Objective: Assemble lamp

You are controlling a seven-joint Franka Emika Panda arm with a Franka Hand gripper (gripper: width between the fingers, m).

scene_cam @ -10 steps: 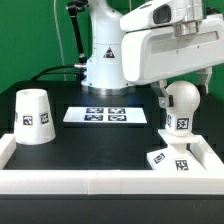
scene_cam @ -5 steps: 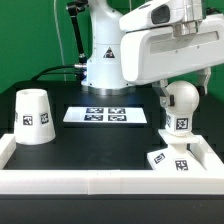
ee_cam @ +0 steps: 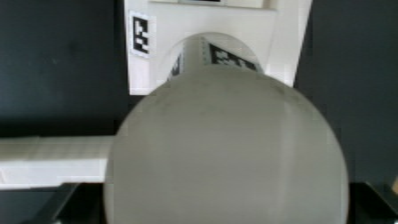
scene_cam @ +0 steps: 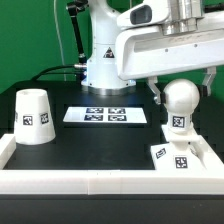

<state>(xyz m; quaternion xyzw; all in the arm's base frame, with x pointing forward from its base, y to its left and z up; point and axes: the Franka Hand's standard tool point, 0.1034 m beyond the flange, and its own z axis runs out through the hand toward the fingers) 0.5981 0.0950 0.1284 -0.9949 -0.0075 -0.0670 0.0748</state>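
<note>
The pincer (scene_cam: 182, 98) is closing on a smooth, round white plastic bulb (scene_cam: 181, 96) between its dark fingers. It is about to grip the ball-shaped head, while the short stem with its black-and-white square tag is standing on its base. In the wrist view the bulb (ee_cam: 214, 140) is filling most of the frame, evenly curved and faintly glossy. Just beneath the pincer, under the stem, the sloping square white plastic base (scene_cam: 176, 160) is standing on the matte black table (scene_cam: 90, 140). Well away from the pincer, toward the exterior view's left, the cup-like tapered white plastic shade (scene_cam: 33, 116) is standing wide end down.
</note>
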